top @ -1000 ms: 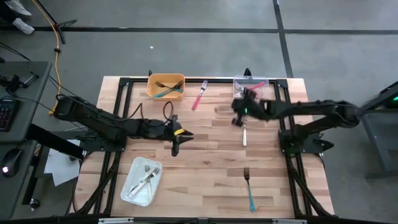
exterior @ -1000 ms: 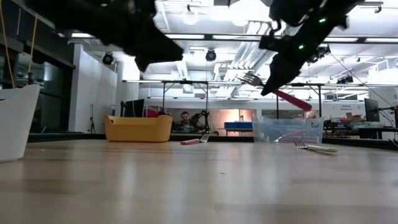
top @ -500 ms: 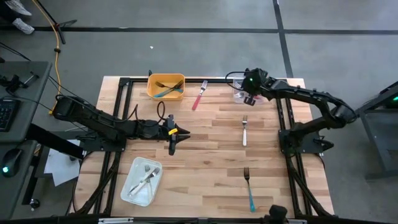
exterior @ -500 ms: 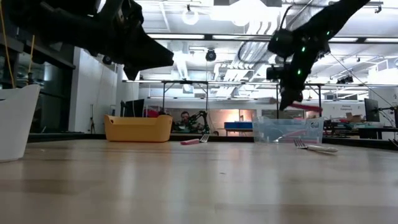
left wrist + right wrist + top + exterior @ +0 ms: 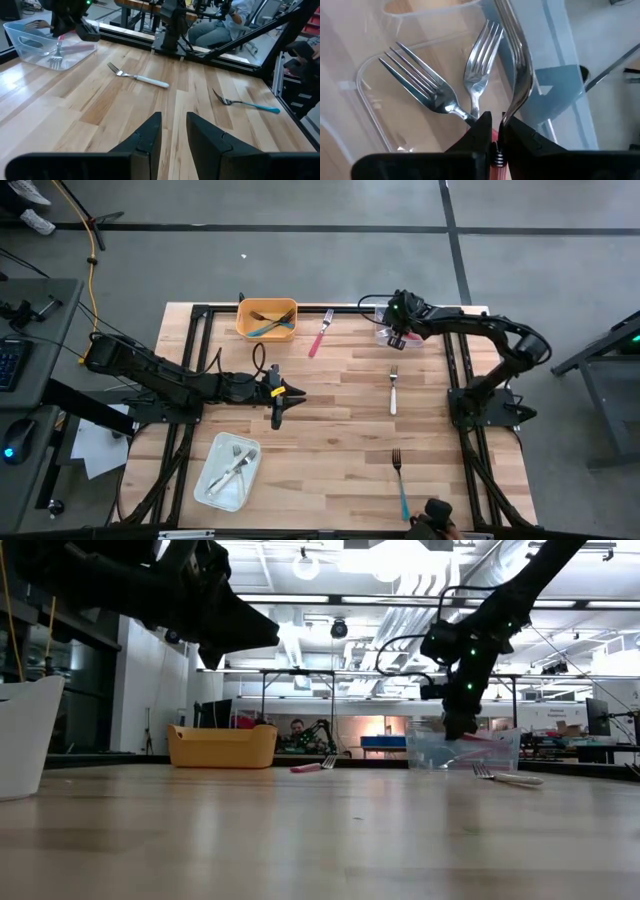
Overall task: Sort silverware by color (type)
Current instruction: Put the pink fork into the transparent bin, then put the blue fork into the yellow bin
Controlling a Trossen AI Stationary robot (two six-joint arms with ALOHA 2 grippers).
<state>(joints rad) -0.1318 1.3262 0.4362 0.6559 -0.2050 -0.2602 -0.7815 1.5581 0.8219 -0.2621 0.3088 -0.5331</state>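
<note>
- While my right gripper (image 5: 398,338) hangs over the clear bin (image 5: 386,310) at the table's far right corner, its fingers pinch a red-handled fork (image 5: 517,75) by the neck, head pointing away from my wrist.
- Two more forks (image 5: 440,92) lie in that bin under my fingertips.
- My left gripper (image 5: 278,418) hovers above the middle of the table (image 5: 340,430), fingers parted with nothing between them.
- Loose on the boards: a white-handled fork (image 5: 393,391) near the clear bin, a teal-handled fork (image 5: 400,480) toward the near edge, a pink-handled fork (image 5: 321,333) beside the yellow bin (image 5: 267,319).
- That yellow bin holds teal-handled forks; the white tray (image 5: 226,471) near me holds pale ones.
</note>
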